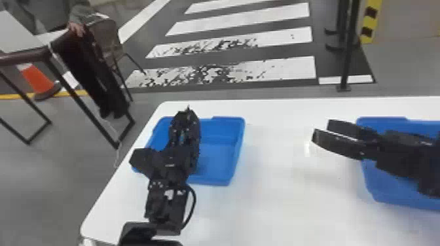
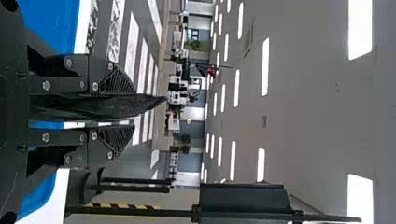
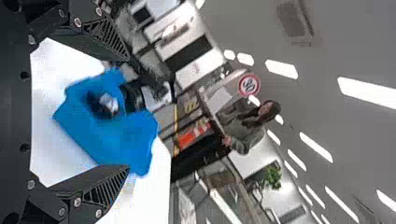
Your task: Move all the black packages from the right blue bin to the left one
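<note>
Two blue bins, one black package [image 2: 98,107] visible: shiny, edge-on, pinched by left gripper [image 1: 184,135] over the left bin [image 1: 219,155], tip poking past the fingers. Left bin sits near the table's [image 1: 281,183] left edge; open tabletop between bins, right gripper [image 1: 323,130] spread above it by the right bin's [image 1: 379,191] left rim.

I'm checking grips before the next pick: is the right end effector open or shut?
Open: in the right wrist view, the right end effector has fingers wide apart.
</note>
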Controlling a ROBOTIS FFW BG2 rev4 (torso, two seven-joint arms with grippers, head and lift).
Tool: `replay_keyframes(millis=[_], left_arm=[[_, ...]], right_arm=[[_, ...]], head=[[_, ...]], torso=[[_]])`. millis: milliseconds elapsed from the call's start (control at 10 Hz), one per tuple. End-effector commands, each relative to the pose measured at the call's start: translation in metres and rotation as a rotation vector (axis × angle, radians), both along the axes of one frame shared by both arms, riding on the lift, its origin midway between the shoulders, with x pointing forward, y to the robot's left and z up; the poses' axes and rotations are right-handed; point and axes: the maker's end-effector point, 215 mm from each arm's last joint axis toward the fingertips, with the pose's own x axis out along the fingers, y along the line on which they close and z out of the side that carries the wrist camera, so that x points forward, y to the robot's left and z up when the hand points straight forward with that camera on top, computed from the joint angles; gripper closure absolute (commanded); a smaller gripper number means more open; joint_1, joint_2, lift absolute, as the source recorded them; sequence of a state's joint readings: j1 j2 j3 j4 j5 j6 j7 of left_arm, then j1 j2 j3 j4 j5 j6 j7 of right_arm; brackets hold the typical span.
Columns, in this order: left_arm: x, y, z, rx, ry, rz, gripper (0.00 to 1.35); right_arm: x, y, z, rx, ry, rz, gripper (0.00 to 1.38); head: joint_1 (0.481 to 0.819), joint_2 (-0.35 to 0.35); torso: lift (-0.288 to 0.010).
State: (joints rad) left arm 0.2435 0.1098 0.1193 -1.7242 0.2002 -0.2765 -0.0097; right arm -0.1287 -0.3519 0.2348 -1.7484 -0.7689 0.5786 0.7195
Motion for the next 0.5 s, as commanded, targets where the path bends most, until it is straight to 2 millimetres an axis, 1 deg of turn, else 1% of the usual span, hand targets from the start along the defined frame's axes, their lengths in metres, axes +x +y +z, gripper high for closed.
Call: replay_keyframes(millis=[0, 100, 200, 300, 400], left_arm=[[-0.012, -0.016, 0.023, -0.009, -0.055, -0.027, 0.05], [-0.02, -0.031, 0.042, 0.0, -0.058, -0.051, 0.12], [-0.032, -0.042, 0.055, 0.015, -0.067, -0.068, 0.18], [-0.043, -0.052, 0.062, 0.004, -0.072, -0.091, 0.19], [-0.053, -0.064, 0.066, 0.002, -0.074, -0.12, 0.19]], right_arm=[[0.014, -0.033, -0.014, -0.146, -0.038, -0.106, 0.21], [0.017, -0.053, -0.018, -0.216, -0.05, -0.187, 0.19], [0.021, -0.078, -0.019, -0.303, -0.076, -0.292, 0.18], [0.023, -0.105, -0.018, -0.392, -0.1, -0.406, 0.19], [0.019, -0.136, -0.017, -0.471, -0.107, -0.539, 0.19]], head=[[0.695, 0.328], [0.695, 0.292], [0.695, 0.271], [0.695, 0.231], [0.695, 0.183]], torso=[[-0.179], [-0.179], [-0.179], [-0.179], [-0.179]])
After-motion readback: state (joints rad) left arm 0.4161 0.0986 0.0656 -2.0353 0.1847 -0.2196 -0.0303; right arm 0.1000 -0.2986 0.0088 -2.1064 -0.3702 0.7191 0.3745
